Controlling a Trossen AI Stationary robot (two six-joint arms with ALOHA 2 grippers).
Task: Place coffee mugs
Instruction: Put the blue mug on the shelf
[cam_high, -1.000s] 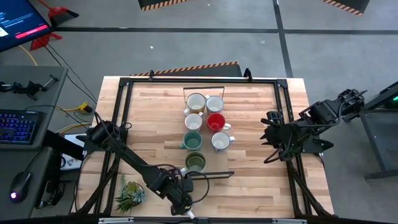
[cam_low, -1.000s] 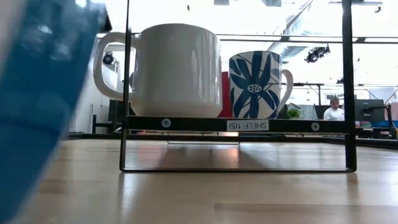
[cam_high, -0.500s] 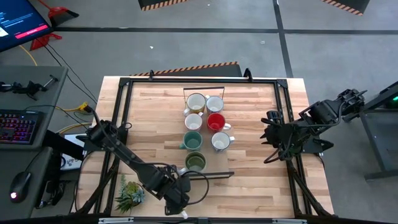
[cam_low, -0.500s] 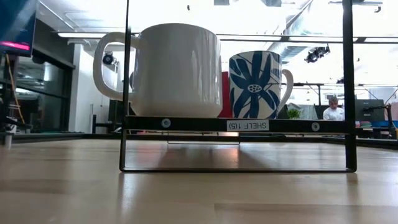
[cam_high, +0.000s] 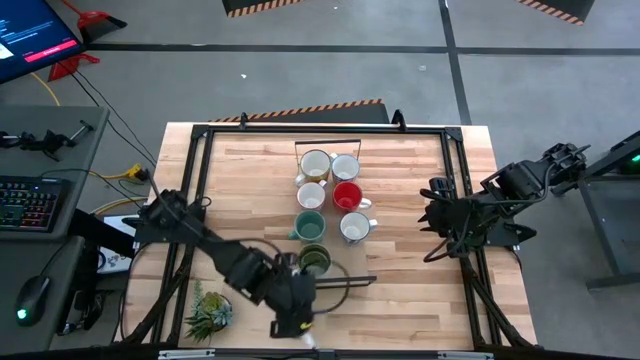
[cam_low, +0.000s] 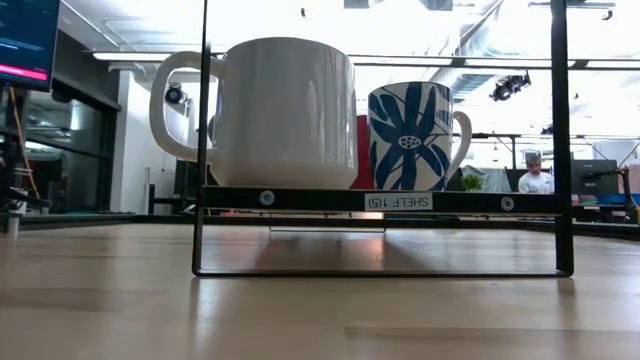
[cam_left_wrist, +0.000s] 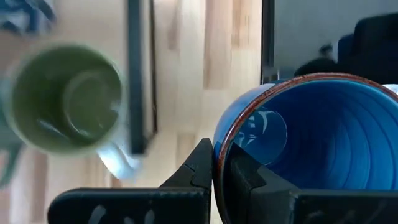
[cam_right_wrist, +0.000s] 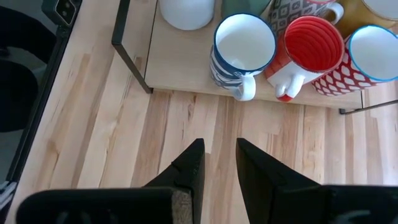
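7 mugs on the shelf (cam_high: 352, 281): counted from the high view, 2 columns, with the olive-green mug (cam_high: 314, 260) nearest the left gripper (cam_high: 297, 318).
High view, left arm: stretched low across the near table, wrist bent toward the shelf's open corner; the potted plant (cam_high: 207, 310) sits just in front of its forearm.
High view, right arm: folded at the table's right edge, waiting, well apart from the mugs.
Low view: 1 white mug (cam_low: 270, 112) and 1 blue-flowered mug (cam_low: 412, 136) stand on the shelf; no gripper shows.
Left wrist view: fingers pinch the rim of the blue mug (cam_left_wrist: 311, 143), 1 inside, 1 outside; the olive-green mug lies beyond the fingertips, past the shelf bar.
Risk: I'd guess a rim pinch could let the mug swing and clip the bar or the olive-green mug.
Right wrist view: right gripper (cam_right_wrist: 219, 163) holds nothing, fingers narrowly apart, pointing at the blue-and-white mug.
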